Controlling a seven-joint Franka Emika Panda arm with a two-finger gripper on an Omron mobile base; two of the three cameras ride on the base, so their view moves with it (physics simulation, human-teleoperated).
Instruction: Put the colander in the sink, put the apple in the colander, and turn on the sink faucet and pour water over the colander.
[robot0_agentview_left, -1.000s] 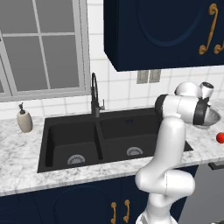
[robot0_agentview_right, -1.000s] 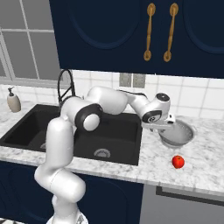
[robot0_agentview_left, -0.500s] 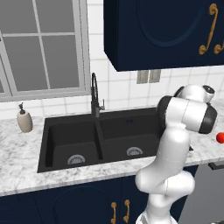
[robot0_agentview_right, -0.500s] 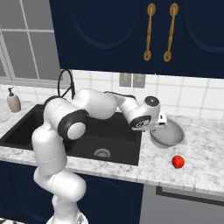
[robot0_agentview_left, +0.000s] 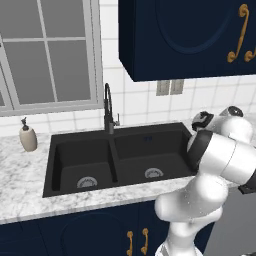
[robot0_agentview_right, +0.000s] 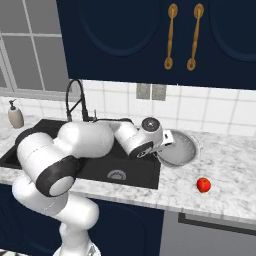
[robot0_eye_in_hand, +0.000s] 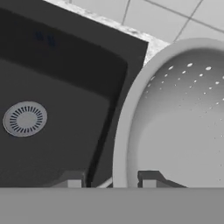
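The pincer (robot0_eye_in_hand: 109, 178) is clenched on the rim of the colander (robot0_agentview_right: 178, 149): in the hand view one dark fingertip (robot0_eye_in_hand: 70, 179) stands outside the rim and the other inside the bowl, with the pale rim running between them. In the right base view the colander appears tilted, its open face turned toward the camera, at the right edge of the sink (robot0_agentview_right: 95, 167), with the white arm reaching across the basin to it; whether its foot touches the marble bench (robot0_agentview_right: 225, 175) I cannot tell. The hand view shows the perforated inner wall of the bowl on the right and, to the left, the black right basin with its round silver drain (robot0_eye_in_hand: 25, 118) below. The apple (robot0_agentview_right: 203, 185) lies on the bench in front of and to the right of the colander, well apart from it and near the bench's front edge. The sink faucet (robot0_agentview_left: 108, 110) stands behind the centre divider of the sink. A beige soap bottle (robot0_agentview_left: 28, 136) stands on the bench left of the sink, under the window.
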